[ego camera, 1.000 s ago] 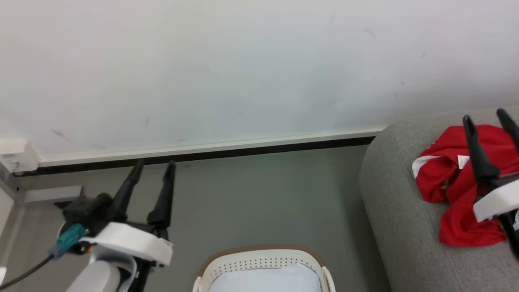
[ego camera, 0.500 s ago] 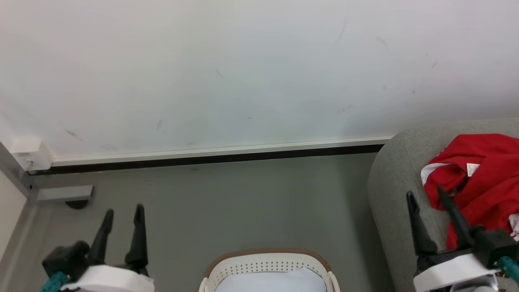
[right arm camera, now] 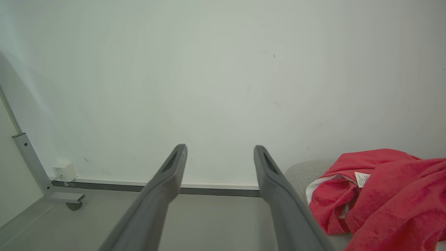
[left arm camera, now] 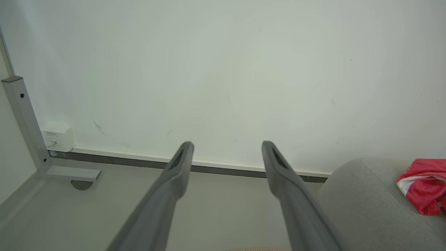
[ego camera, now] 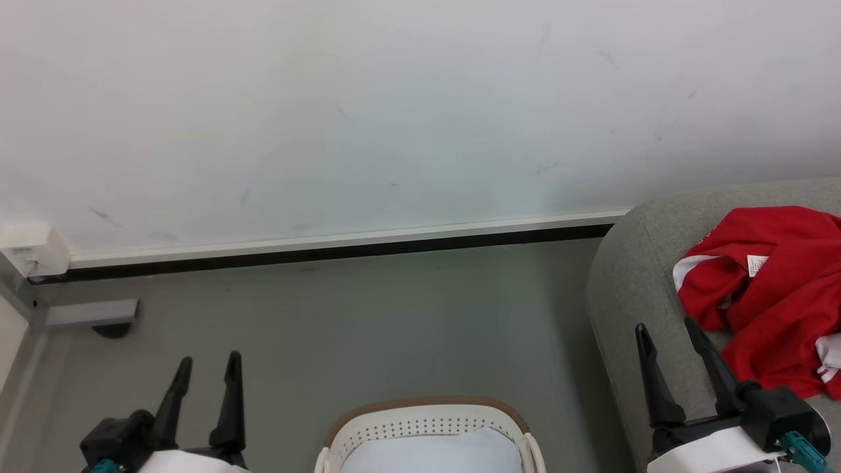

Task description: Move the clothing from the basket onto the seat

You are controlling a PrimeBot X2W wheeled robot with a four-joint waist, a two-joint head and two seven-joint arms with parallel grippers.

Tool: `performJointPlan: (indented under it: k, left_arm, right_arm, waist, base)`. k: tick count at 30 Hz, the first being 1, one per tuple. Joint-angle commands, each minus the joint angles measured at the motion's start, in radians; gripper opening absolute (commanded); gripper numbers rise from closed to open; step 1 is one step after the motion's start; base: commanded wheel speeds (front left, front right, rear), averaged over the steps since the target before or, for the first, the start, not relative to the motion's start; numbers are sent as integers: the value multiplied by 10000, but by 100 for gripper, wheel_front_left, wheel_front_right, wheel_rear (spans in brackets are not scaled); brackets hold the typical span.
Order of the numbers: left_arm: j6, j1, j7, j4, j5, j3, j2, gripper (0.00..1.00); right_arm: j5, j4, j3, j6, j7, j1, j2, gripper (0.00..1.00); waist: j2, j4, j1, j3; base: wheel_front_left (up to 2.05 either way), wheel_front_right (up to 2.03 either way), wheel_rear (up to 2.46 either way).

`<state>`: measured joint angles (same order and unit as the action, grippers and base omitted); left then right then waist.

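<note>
Now the clothing point(ego camera: 769, 295) lies on the seat point(ego camera: 631, 295) beside the right tool point(ego camera: 665, 323) — no red in the basket point(ego camera: 427, 402), so it looks done. It and the left tool point(ego camera: 210, 358) gape wide, empty.

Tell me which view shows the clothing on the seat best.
Head view: the clothing lies almost whole on the seat, cut only at the right edge. The right wrist view shows it closer but cropped; the left wrist view catches a corner.
</note>
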<state>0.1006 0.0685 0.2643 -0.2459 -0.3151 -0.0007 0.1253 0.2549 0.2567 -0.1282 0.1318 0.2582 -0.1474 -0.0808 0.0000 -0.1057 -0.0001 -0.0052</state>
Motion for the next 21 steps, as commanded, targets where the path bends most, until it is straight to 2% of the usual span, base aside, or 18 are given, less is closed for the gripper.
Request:
performJointPlan:
  k: [1, 21]
  left_arm:
    - [70, 54, -1, -40, 182, 104, -44, 100]
    - [313, 186, -1, -145, 763, 418, -387, 100]
  right_arm:
    - [19, 32, -46, -23, 68, 11, 34, 100]
    - [189, 216, -330, -23, 67, -171, 145, 100]
  waist:
    - [0, -3, 1, 25]
    - [0, 23, 1, 74]
  base:
    - [0, 0, 0]
    - [0, 0, 0]
